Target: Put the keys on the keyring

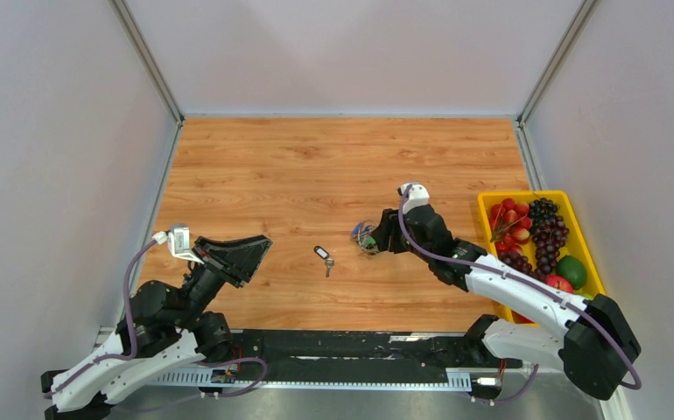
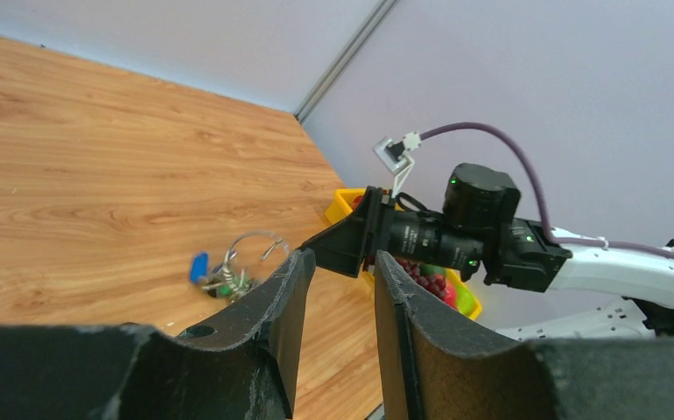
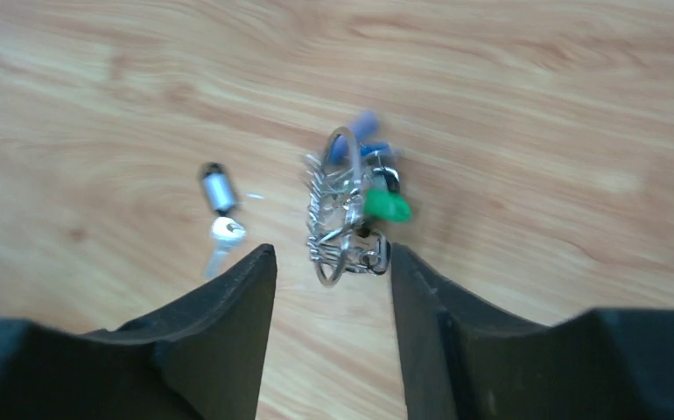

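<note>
The keyring (image 3: 338, 210) is a silver wire ring carrying a bunch of keys, with a green tag (image 3: 388, 206) and a blue tag (image 3: 364, 131). It is blurred and sits just beyond my right gripper (image 3: 332, 254), which is open; the bunch's near end is close to the right fingertip. One loose silver key with a dark head (image 3: 220, 219) lies on the wood to its left. From above, the bunch (image 1: 365, 236) is at the right gripper (image 1: 377, 241) and the loose key (image 1: 324, 258) lies mid-table. My left gripper (image 1: 259, 245) hovers open and empty, left of the loose key.
A yellow tray (image 1: 526, 194) of grapes, strawberries and other fruit stands at the right edge, beside the right arm. Grey walls close in the wooden table (image 1: 316, 166) on three sides. The right arm's wrist (image 2: 456, 227) shows at the right of the left wrist view beyond the fingers.
</note>
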You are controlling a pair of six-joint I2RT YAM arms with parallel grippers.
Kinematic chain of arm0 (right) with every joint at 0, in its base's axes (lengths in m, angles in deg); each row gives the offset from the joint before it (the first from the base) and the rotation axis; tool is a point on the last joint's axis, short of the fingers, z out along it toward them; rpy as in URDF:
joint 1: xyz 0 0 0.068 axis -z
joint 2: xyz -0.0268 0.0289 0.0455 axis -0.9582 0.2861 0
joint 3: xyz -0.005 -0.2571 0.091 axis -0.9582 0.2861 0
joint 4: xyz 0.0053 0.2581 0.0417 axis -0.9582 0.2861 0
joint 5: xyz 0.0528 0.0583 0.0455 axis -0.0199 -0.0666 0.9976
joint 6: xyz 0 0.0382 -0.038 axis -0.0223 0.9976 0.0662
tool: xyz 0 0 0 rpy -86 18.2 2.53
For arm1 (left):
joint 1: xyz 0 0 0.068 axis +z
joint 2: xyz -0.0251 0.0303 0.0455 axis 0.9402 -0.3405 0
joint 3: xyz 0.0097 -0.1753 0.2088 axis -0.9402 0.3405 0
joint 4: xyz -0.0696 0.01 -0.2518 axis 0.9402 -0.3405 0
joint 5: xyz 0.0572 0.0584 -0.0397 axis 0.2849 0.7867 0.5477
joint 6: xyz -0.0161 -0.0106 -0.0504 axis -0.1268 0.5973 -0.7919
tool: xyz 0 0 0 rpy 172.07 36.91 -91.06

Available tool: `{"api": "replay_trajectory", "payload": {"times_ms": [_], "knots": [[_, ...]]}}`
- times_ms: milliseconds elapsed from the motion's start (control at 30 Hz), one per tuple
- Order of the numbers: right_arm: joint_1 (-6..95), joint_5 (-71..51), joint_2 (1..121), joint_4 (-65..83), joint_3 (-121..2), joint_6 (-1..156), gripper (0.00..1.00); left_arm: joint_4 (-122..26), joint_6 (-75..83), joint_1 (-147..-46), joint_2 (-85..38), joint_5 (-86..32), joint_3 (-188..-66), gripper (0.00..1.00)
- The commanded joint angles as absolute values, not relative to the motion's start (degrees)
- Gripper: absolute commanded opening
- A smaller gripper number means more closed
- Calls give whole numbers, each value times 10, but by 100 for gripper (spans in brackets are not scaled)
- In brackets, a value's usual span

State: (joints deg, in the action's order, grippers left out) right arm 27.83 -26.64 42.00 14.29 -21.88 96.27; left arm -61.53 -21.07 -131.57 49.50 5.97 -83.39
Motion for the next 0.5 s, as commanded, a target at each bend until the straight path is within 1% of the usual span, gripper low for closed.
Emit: {"api": "replay_trajectory", "payload": {"times_ms": [0,100,267,400,467], "knots": [[334,-266,416,115,-169,1000,58,-616,-195,-1314,491,65,-853,42],[335,-284,393,120,-167,995,61,-611,-191,-1315,487,66,-852,42],[335,-282,371,128,-185,983,61,-608,-188,-1315,483,65,-851,42],[334,-252,388,129,-202,980,56,-605,-193,-1314,483,66,-844,42],[333,-231,405,129,-208,983,50,-604,-193,-1315,482,66,-843,42]]}}
